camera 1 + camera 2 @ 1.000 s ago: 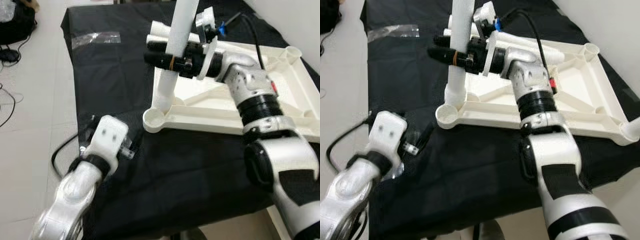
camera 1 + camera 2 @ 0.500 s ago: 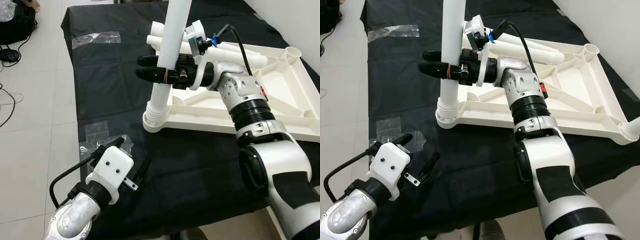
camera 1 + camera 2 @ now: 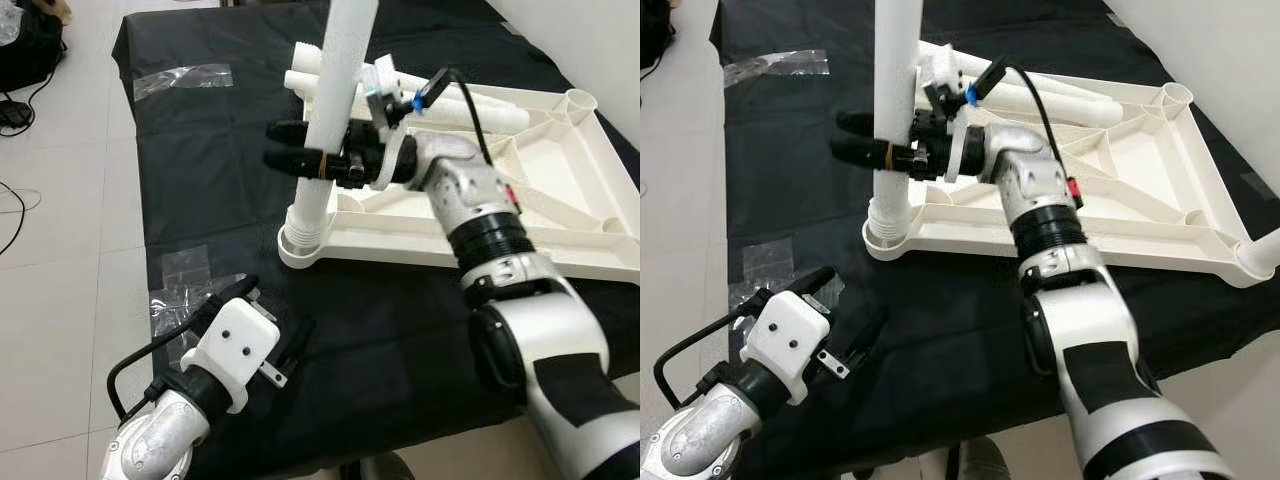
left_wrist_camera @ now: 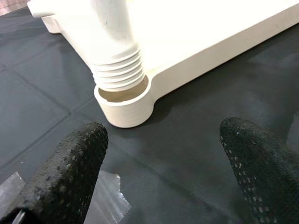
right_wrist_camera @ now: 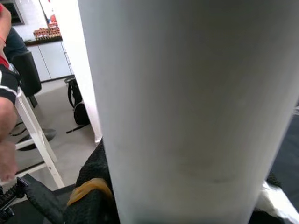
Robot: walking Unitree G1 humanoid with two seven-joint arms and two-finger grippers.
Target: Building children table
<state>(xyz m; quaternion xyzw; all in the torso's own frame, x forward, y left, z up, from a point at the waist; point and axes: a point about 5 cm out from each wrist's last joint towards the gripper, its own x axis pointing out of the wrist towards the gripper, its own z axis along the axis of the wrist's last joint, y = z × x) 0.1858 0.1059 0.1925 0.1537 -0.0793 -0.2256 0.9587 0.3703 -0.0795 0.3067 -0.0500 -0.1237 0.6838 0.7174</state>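
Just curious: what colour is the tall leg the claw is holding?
White; the leg shows best in the right eye view.

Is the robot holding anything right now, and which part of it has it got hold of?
Yes. The right claw grips the white table leg around its shaft, above the threaded end held just over the tabletop's corner socket. The left claw is open and holds nothing.

You see a leg (image 3: pixel 335 90) and tabletop (image 3: pixel 560 190) of smooth, slightly glossy white plastic, the leg's end ribbed. The cloth (image 3: pixel 200 150) is matt black fabric with clear, shiny tape (image 3: pixel 180 78). The left hand's fingers (image 4: pixel 70 172) are rough, dimpled black rubber.
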